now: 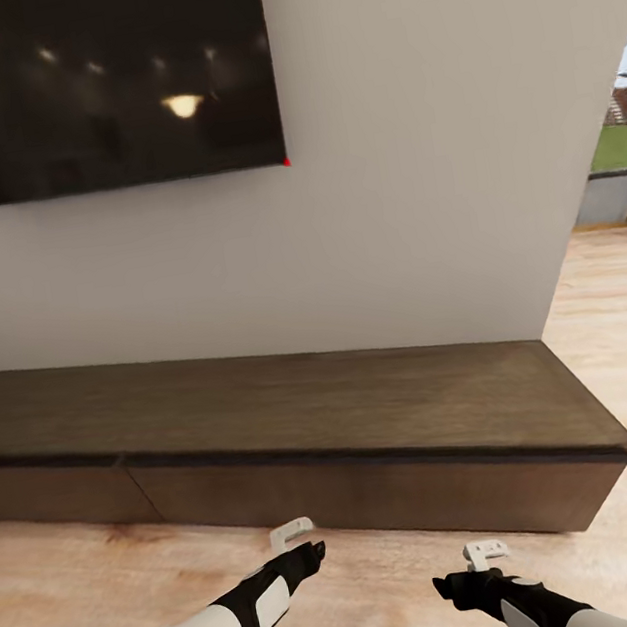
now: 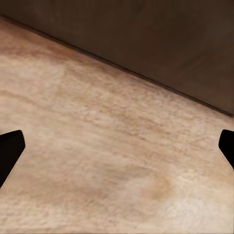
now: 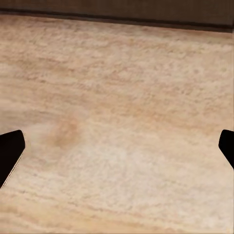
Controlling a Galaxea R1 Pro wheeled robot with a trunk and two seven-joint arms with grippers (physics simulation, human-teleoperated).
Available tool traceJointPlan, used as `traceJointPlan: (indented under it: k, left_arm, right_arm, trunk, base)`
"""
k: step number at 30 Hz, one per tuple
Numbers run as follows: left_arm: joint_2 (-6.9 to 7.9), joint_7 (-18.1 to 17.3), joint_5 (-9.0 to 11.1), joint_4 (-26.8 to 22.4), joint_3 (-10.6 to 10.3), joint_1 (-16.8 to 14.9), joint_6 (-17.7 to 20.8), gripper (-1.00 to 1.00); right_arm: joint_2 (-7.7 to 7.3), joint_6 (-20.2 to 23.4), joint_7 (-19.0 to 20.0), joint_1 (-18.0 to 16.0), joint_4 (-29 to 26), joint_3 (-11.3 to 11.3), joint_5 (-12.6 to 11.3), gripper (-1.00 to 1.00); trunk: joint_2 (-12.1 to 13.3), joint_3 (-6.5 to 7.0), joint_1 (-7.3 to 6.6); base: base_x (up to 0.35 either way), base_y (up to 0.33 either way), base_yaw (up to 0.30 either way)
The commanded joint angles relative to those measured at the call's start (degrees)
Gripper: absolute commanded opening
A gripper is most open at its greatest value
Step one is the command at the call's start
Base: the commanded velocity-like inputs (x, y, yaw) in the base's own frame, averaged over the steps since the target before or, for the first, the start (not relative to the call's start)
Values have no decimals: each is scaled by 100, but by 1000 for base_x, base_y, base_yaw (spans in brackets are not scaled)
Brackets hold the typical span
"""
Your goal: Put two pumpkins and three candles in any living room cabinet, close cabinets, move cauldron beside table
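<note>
Though handle-less, cabinet [image 1: 362,493]: rigid, heavy front; grip top edge. Left gripper [image 2: 117,146], right gripper [image 3: 117,146]: wide open, empty.

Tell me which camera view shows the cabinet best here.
The head view: the cabinet shows its whole long top and flat closed fronts beneath the TV. The left wrist view catches a strip of its dark front above the floor; the right wrist view a thinner strip.

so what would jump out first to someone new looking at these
The big dark wall TV at upper left, reflecting ceiling lights, grabs the eye first. Below it the long, low dark brown cabinet runs along the white wall, its fronts shut. Nearest the camera, the left tool and right tool hang open over the light wood floor.
</note>
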Motion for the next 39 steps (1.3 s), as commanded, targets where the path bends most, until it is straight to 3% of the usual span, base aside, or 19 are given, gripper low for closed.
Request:
traceJointPlan:
  k: [1,27,39]
  left_arm:
    - [-2,-24,67,22,-46,-8,-36,100]
    - [-2,-24,97,22,-46,-8,-32,100]
    - [-2,-24,97,22,-46,-8,-33,100]
  right_arm:
    - [-2,-17,18,1,6,47,-59,100]
    - [-1,-16,11,13,9,75,-53,100]
    - [-7,-40,38,13,9,71,-53,100]
  trunk:
    - [0,11,-4]
    - [965,290,-536]
    - [1446,553,-799]
  base:
    - [0,0,187]
    - [0,0,175]
    - [0,0,68]
